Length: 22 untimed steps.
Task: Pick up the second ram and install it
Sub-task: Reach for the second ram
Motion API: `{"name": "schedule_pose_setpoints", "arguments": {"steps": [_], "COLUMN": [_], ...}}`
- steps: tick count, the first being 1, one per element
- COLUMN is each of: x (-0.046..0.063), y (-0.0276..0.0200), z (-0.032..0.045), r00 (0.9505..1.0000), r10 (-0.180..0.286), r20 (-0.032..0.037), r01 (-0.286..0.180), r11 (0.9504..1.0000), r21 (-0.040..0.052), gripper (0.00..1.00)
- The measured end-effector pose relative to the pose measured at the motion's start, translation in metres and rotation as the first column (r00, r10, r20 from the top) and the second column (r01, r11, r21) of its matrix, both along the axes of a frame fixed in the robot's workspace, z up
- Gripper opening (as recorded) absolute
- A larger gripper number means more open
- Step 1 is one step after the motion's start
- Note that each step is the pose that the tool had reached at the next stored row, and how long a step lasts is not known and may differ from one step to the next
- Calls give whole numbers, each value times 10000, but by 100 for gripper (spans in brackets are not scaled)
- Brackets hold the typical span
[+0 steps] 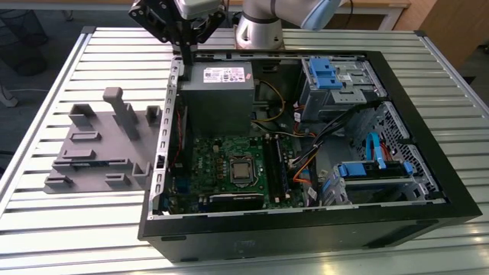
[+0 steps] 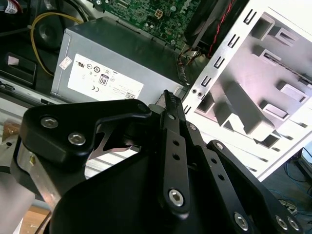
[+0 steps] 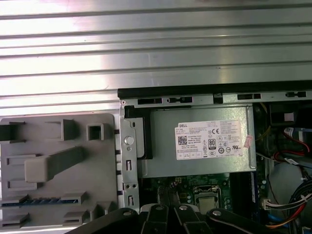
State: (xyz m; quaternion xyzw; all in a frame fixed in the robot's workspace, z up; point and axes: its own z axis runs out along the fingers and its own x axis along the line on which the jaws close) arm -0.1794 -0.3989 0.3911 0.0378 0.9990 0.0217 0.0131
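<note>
Second ram [image 3: 41, 201] lies flat in a slot of the grey holder block [image 3: 105, 165]. You can see it as a thin blue strip in the first wrist view. The holder sits on the desk [image 1: 99, 223], just beside the open computer case [image 1: 306, 220]. The tool [image 2: 168, 97] is up over the edge of the case, near the grey power supply [image 1: 216, 94]. It is well apart from the ram. Its fingers are pressed close together, and I see nothing between them. So the ram is not yet picked up. The pick-up and the push into the long black slots [image 1: 273, 169] on the green motherboard [image 1: 221, 154] are both left to do.
</note>
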Motion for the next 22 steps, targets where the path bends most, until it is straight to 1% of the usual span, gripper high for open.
{"name": "schedule_pose_setpoints", "arguments": {"steps": [22], "x": [-69], "y": [0], "z": [-3], "r00": [10000], "r10": [-1], "r20": [0], "r01": [1], "r11": [10000], "r21": [0], "gripper": [11]}}
